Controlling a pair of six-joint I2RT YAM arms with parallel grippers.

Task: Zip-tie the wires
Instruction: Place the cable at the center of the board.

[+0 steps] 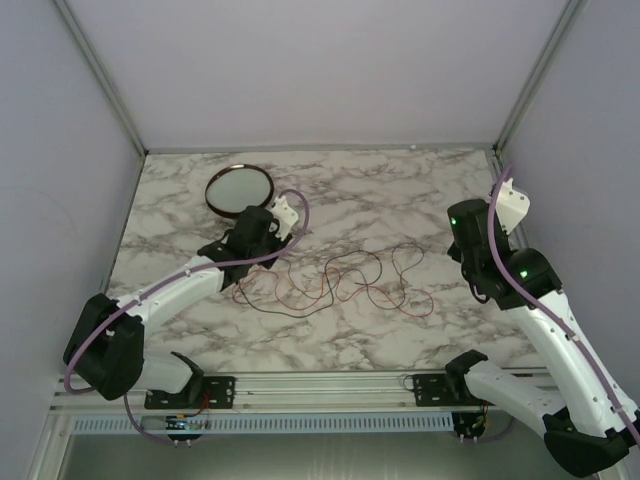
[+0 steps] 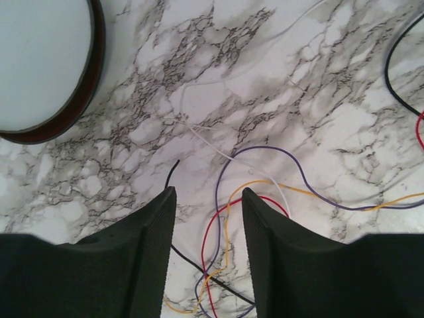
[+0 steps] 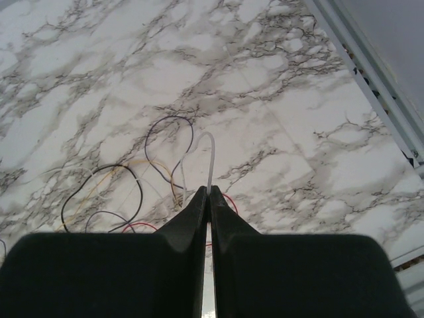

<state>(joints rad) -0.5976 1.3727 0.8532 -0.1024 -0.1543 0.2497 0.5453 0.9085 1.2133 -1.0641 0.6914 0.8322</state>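
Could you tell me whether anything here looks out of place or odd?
Nothing damaged or spilled. The wires sprawl in loose tangled loops on the table, unbundled; the right gripper pinches a thin white strand.

You had bright, even light from overhead, and the marble table (image 1: pixel 350 330) carried only faint, soft-edged shadows. In your left wrist view the dish (image 2: pixel 40 59) washed out to pale glare. The left gripper's fingers (image 2: pixel 126 265) and the right gripper's fingers (image 3: pixel 99 278) loomed dark and underexposed. The overhead picture was slightly soft and lilac-tinted.
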